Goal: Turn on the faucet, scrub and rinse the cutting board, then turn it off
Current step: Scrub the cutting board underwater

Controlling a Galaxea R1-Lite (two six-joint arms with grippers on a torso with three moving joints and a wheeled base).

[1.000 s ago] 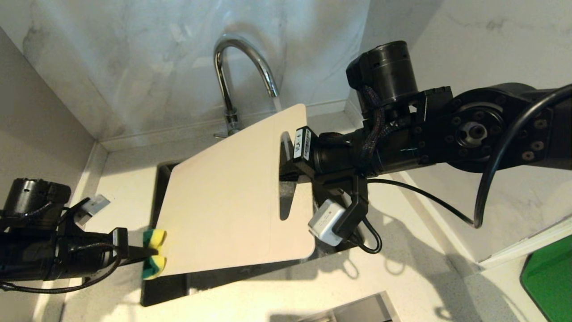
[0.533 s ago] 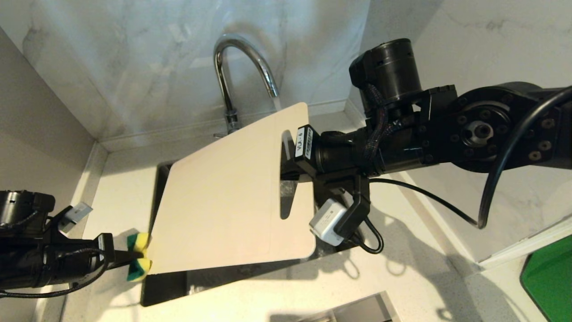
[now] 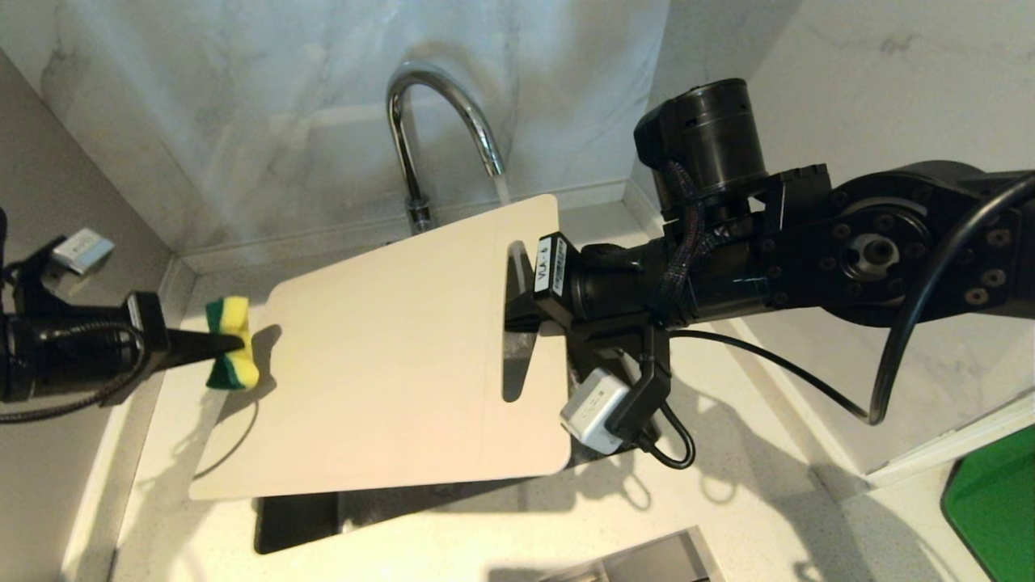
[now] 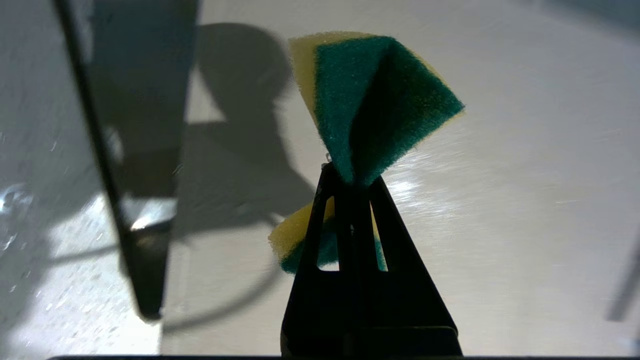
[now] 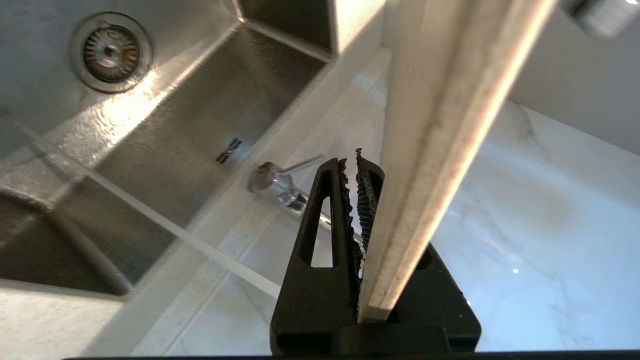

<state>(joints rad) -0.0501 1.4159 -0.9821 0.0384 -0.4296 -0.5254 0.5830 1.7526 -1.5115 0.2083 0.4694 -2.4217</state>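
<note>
The cutting board [image 3: 388, 356] is a thin, flat, cream-white plastic rectangle with rounded corners and an oblong handle slot near its right end; it fills the middle of the head view, held tilted above the dark sink [image 3: 295, 521], its far corner near the spout of the faucet [image 3: 441, 121], a shiny chrome gooseneck at upper centre. A thin stream of water falls from the spout behind the board into the sink. The right hand [image 3: 511, 311], black and coming in from the right of the frame, is clamped on the board's edge at the slot. The left hand [image 3: 234, 346], at the left edge of the frame, is pinched tight on a soft sponge [image 3: 229, 343], yellow foam with a rough green scouring face, squeezed into a bow-tie shape, just at the board's left edge. The pale speckled worktop [image 3: 728, 501] surrounds the sink, and marbled wall panels rise behind. The left wrist view alone shows the sponge's [image 4: 370, 105] fuzzy green fibre and the board's smooth, faintly scratched face behind it. The right wrist view alone shows the board's [image 5: 440, 140] thin edge between ridged black fingers [image 5: 320, 240], the brushed-steel basin with its round drain [image 5: 110, 50], and the faucet's thin side lever [image 5: 295, 165].
</note>
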